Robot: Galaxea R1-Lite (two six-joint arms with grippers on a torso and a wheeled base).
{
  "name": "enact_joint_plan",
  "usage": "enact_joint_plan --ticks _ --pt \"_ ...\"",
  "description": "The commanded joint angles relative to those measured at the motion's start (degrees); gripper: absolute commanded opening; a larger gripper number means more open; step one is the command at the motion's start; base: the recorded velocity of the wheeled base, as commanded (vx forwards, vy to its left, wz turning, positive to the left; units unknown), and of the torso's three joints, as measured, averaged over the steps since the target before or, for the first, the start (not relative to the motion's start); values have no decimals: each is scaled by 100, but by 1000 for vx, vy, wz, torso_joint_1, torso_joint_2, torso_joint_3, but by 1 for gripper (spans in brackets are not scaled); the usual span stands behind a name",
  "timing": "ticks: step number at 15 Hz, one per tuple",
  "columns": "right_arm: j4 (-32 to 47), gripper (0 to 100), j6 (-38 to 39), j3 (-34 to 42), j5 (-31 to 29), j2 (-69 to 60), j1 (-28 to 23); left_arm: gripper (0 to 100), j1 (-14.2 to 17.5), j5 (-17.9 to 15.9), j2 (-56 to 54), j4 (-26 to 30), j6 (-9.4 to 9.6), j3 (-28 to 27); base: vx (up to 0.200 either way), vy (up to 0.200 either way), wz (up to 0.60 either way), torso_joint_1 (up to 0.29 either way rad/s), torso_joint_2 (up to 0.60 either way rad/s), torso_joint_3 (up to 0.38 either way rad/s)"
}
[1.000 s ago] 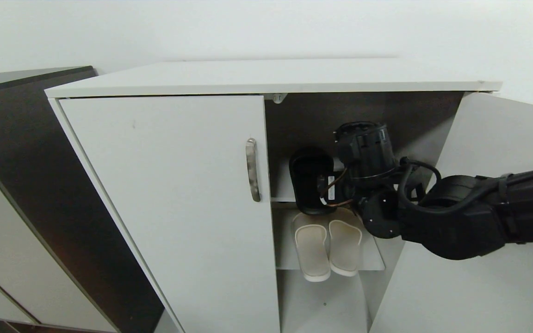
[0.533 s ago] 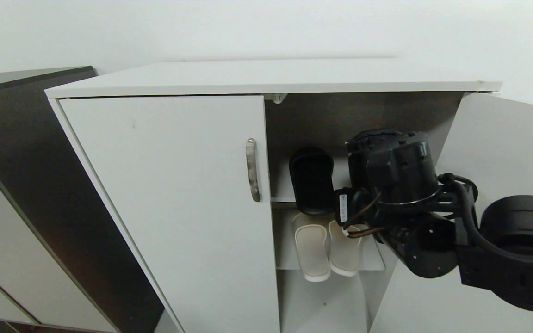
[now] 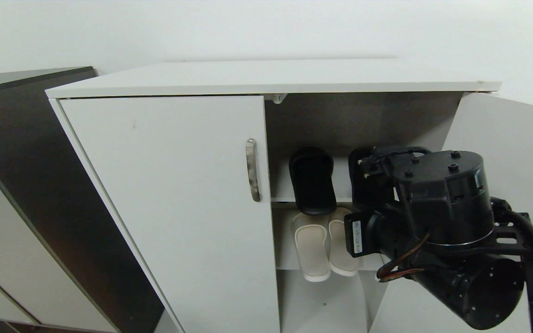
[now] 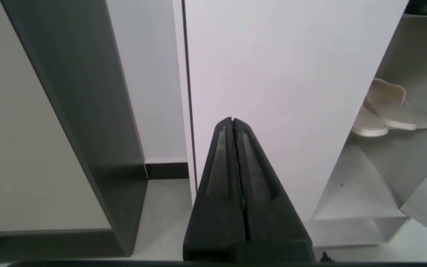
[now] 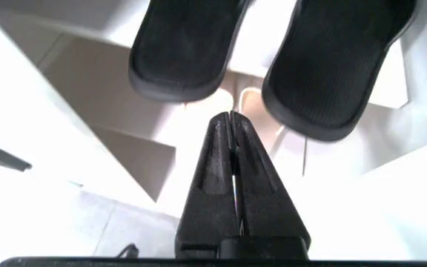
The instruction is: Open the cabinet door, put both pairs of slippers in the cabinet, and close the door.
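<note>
This looks like a home, most likely a hallway or entry corner. A low white cabinet (image 3: 266,76) stands against a plain white wall (image 3: 266,27). It has flat doors, and the left door (image 3: 164,194) carries a slim metal handle (image 3: 252,170). The right door (image 3: 516,152) stands open on shelves (image 3: 281,185) used for footwear: black slippers (image 3: 312,182) above and white slippers (image 3: 312,249) below, each pair side by side. To the left stands a dark unit (image 3: 30,152) with pale front panels. The floor (image 4: 161,215) is pale and smooth. The plain household furniture and stored house slippers point to a living space.
</note>
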Motion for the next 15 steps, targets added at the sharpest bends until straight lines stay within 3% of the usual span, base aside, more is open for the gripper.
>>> enact_joint_plan --ticks 1,11,15 --pt "-6 0 3 35 -7 -8 11 0 2 1 -1 -2 -5 0 -200 0 0 7 2 2" --pt "-15 0 21 140 -33 -17 2 0 2 1 -1 -2 -5 0 -200 0 0 2 1 1" --pt "-366 0 3 263 -42 -26 -16 0 2 1 -1 -2 4 0 -200 0 0 2 2 4"
